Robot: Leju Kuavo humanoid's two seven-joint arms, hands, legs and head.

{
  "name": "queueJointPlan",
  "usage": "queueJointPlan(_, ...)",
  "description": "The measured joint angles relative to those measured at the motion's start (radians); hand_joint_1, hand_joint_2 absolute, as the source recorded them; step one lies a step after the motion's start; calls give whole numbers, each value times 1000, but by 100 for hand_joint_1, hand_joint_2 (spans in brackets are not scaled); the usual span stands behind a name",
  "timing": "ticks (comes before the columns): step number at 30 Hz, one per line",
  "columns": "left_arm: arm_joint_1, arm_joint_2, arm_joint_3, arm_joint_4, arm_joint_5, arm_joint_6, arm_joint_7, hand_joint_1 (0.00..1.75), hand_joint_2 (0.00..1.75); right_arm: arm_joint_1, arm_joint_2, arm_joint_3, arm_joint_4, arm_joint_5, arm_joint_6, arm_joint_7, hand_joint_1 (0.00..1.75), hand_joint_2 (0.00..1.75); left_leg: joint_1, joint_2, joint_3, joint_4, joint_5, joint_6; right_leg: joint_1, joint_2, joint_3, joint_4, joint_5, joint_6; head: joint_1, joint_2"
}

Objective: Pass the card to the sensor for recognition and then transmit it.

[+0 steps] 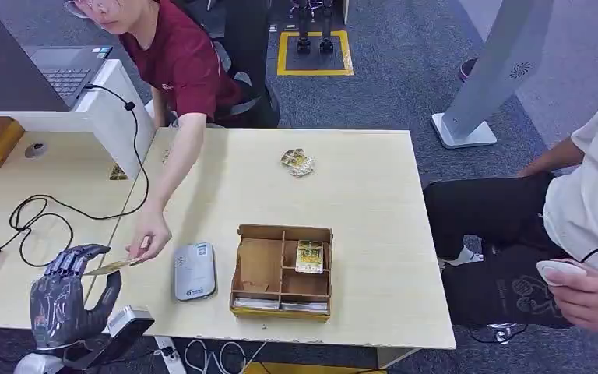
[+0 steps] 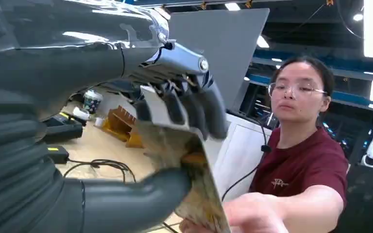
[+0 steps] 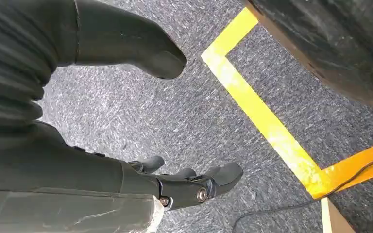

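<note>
Card held edge-on between left hand and person's hand, just off table's left front corner. Left wrist view: card between open thumb and fingers; person's fingers touch its far end.

Step judged: handover from person. Sensor lies flat on table, just right of card, beside box.

Next move likely calls for left hand to close on card.

Right hand hangs over floor, fingers spread, holds nothing.
</note>
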Motion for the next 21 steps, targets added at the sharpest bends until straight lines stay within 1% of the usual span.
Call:
queueJointPlan(16,0,1,-1,2,11,2,-17,175,175,-1,0,0,0,6,-5,0,0,175,0,0,0,0,0,0,0,0,0,0,0,0,0,0)
queueJointPlan(19,0,2,-3,5,28,-1,-20,175,175,-1,0,-1,0,15,-7,-1,0,175,0,0,0,0,0,0,0,0,0,0,0,0,0,0)
queueJointPlan(21,-1,0,-4,8,69,-20,-17,175,175,-2,0,-2,0,15,-7,-1,0,175,0,0,0,0,0,0,0,0,0,0,0,0,0,0)
